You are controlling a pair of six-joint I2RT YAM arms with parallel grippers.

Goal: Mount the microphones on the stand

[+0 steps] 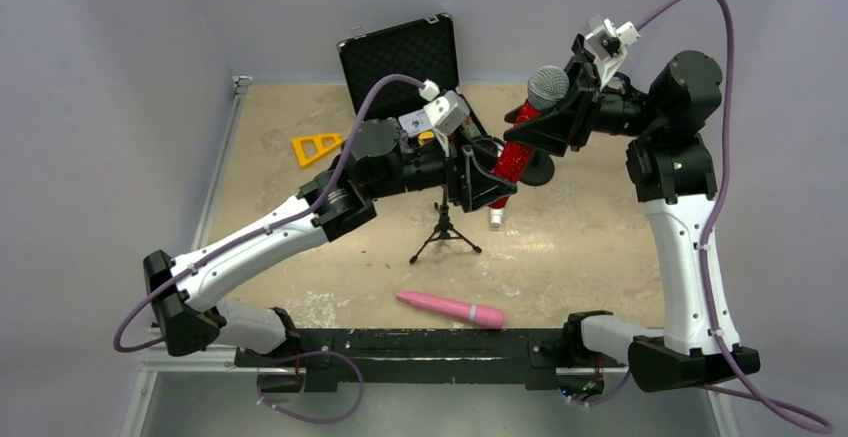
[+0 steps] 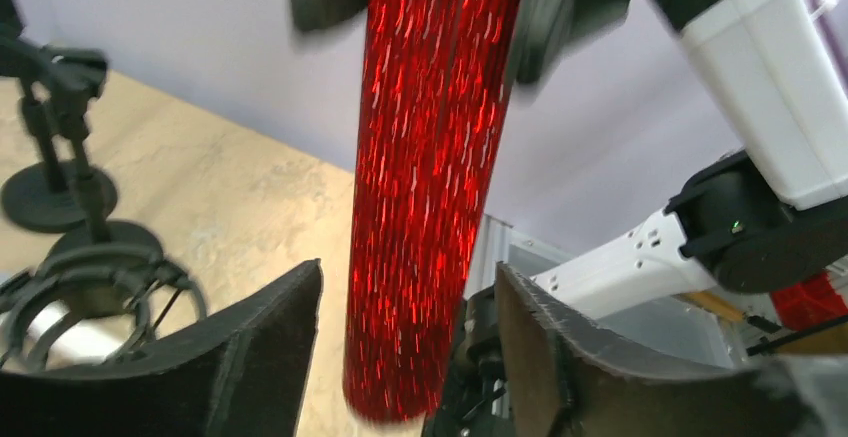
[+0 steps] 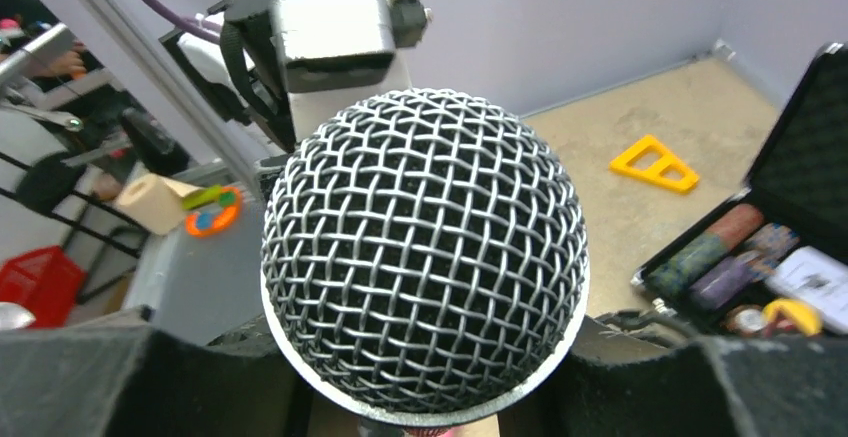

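Note:
A glittery red microphone (image 1: 515, 155) with a silver mesh head (image 3: 425, 252) hangs tilted above the table. My right gripper (image 1: 556, 117) is shut on it just below the head. My left gripper (image 1: 497, 177) is open around its lower end (image 2: 415, 257), with a gap on each side. Under the left gripper stands a small black tripod stand (image 1: 445, 234); its shock mount (image 2: 95, 287) shows in the left wrist view. The pink microphone (image 1: 450, 308) lies on the table near the front. Of the white microphone (image 1: 495, 219) only an end peeks out below the left gripper.
An open black case (image 1: 400, 52) with small items inside (image 3: 720, 262) stands at the back. A yellow triangular piece (image 1: 316, 147) lies to its left. A black round-based stand (image 2: 45, 197) sits behind the red microphone. The table's metal edge (image 1: 222, 157) runs along the left.

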